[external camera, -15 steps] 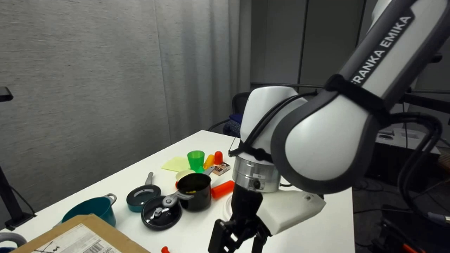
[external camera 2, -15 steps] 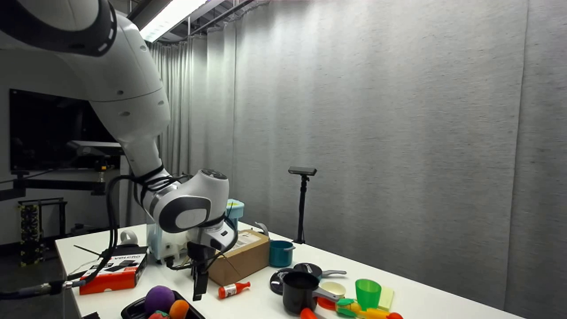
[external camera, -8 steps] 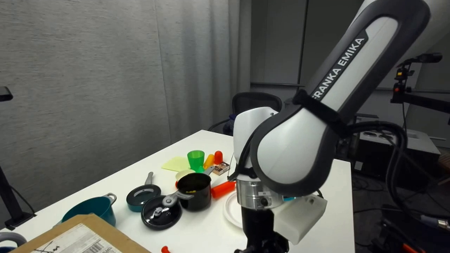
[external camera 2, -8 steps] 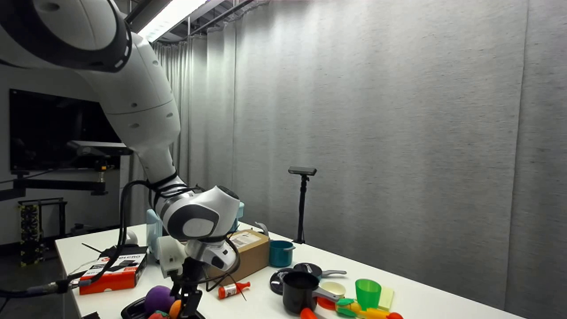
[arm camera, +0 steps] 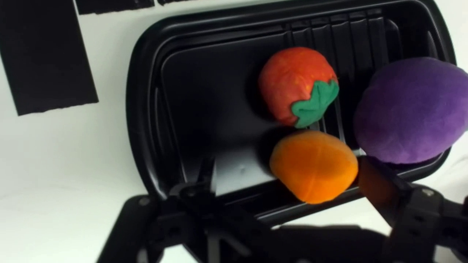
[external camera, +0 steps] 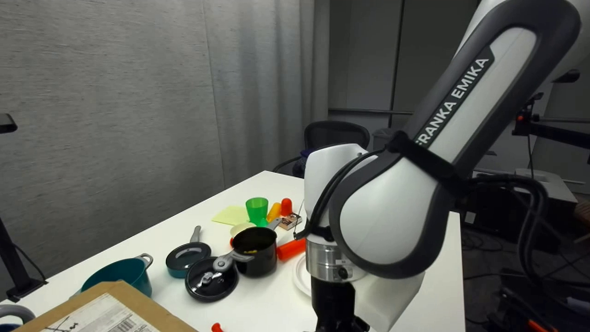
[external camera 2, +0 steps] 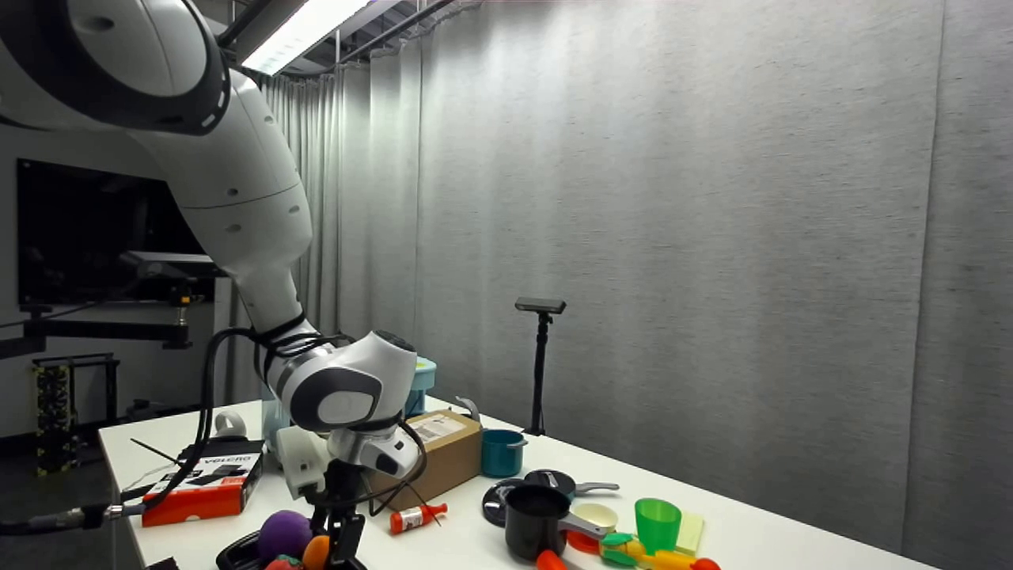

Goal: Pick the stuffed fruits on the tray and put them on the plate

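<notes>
Orange plush (arm camera: 313, 167) lies between wide-set jaws, off-centre toward the purple one (arm camera: 413, 109); centre the jaws first, then squeeze gently.

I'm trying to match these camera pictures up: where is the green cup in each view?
In an exterior view, the green cup stands just left of centre, below mid-height.
In an exterior view, the green cup is near the bottom, right of centre.
In the wrist view, it does not appear.
Shared landmark: the deep black pot, near the green cup in both exterior views.
</notes>
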You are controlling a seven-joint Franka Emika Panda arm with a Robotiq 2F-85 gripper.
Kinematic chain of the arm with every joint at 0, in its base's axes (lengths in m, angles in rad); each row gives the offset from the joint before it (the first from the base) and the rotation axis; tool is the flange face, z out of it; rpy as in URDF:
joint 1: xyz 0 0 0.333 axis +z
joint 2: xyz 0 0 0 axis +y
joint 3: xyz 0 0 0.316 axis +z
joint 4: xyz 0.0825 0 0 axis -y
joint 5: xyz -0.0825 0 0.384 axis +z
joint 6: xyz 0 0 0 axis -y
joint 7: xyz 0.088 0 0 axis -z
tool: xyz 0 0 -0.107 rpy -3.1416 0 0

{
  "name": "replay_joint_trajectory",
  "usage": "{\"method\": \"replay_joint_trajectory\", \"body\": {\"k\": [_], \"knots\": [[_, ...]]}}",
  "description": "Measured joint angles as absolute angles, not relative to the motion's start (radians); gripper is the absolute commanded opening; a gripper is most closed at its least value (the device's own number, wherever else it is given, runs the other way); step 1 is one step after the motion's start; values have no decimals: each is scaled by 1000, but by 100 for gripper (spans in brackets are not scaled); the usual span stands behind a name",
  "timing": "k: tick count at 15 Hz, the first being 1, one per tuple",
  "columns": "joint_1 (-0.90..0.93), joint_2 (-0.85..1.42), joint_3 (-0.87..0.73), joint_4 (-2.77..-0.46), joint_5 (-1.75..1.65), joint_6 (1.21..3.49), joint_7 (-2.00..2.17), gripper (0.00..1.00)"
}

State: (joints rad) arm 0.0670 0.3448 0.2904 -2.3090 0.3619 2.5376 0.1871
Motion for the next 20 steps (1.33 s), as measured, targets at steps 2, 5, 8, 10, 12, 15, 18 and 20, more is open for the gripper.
{"method": "replay_joint_trajectory", "body": {"k": [2,5,8,10,12,15,18,20], "knots": [[80,346,285,-2310,362,2557,190,100],[99,356,278,-2310,362,2590,202,98],[120,374,275,-2310,362,2628,220,71],[128,388,273,-2310,362,2650,227,64],[134,398,268,-2309,362,2664,231,47],[137,406,262,-2309,362,2679,236,25],[137,402,255,-2308,362,2681,240,6],[137,388,250,-2309,362,2671,239,4]]}}
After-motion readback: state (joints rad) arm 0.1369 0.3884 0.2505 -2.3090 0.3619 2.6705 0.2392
